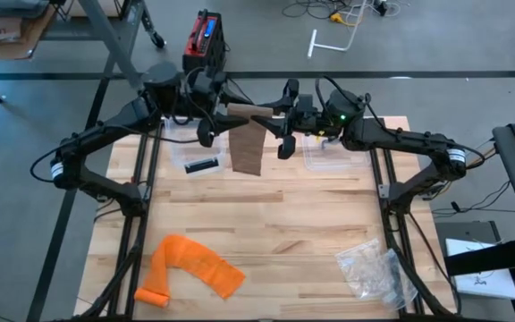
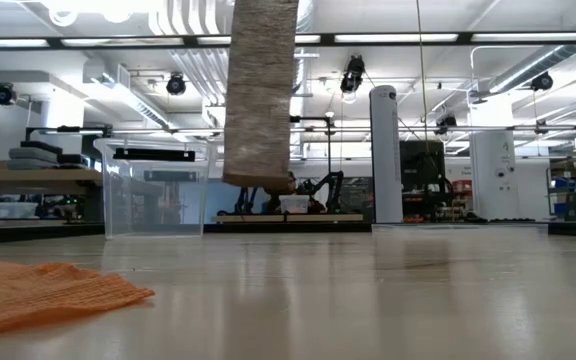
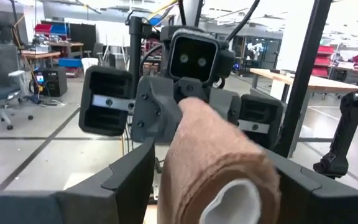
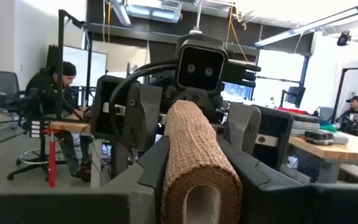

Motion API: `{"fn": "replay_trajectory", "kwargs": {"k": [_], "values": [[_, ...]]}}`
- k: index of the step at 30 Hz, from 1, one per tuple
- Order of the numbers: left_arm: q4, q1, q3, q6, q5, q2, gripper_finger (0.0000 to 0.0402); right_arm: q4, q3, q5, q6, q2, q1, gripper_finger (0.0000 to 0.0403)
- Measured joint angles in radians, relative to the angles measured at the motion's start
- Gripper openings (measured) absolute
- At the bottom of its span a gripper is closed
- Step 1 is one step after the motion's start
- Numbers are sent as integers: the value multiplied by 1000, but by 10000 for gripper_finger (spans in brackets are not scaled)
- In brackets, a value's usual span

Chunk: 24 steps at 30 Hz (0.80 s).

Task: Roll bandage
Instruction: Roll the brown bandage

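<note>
Right gripper (image 1: 284,125) is pinching one end of the bandage roll (image 1: 250,111), fingers either side of it in its own wrist view. Left gripper (image 1: 206,116) sits at the opposite end; its fingers flank the roll in its wrist view, but I can't tell if they're clamped or just spread around it. The roll hangs in the air between the two grippers, well above the table (image 1: 266,233), at the far edge.

Loose tail (image 1: 247,148) hangs straight down from the roll, free end clear of the tabletop in the low view (image 2: 258,95).

Risks, my read:
- If left isn't actually gripping, the roll is cantilevered off right alone and could sag or slip out on the next turn.
- Tail is unguided, so it may wind on skewed or telescope.
- Wrists face each other closely; rotating either could knock them together.
- A drop would land it near the clear bin (image 1: 190,143) and black item (image 1: 201,165) under the left gripper.

Orange mesh (image 1: 190,268) and plastic bag (image 1: 374,268) are well away, no issue.
</note>
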Motion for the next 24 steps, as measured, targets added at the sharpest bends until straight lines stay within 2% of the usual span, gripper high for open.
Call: {"fn": "replay_trajectory", "kwargs": {"k": [3,6,11,16,20,24], "values": [[-8,0,0,0,-2,2,224,1,0,0,0,0,0,100],[-7,0,0,-4,-1,2,202,-1,0,0,1,0,0,94],[-9,1,0,-25,-2,2,131,-9,0,1,23,0,3,97],[-20,1,0,-21,-1,2,67,-39,0,1,82,-1,6,133],[-21,1,0,5,7,-1,57,-94,0,-7,129,-23,7,173],[-39,3,0,81,20,-19,75,-128,0,-8,229,-58,7,216]]}}
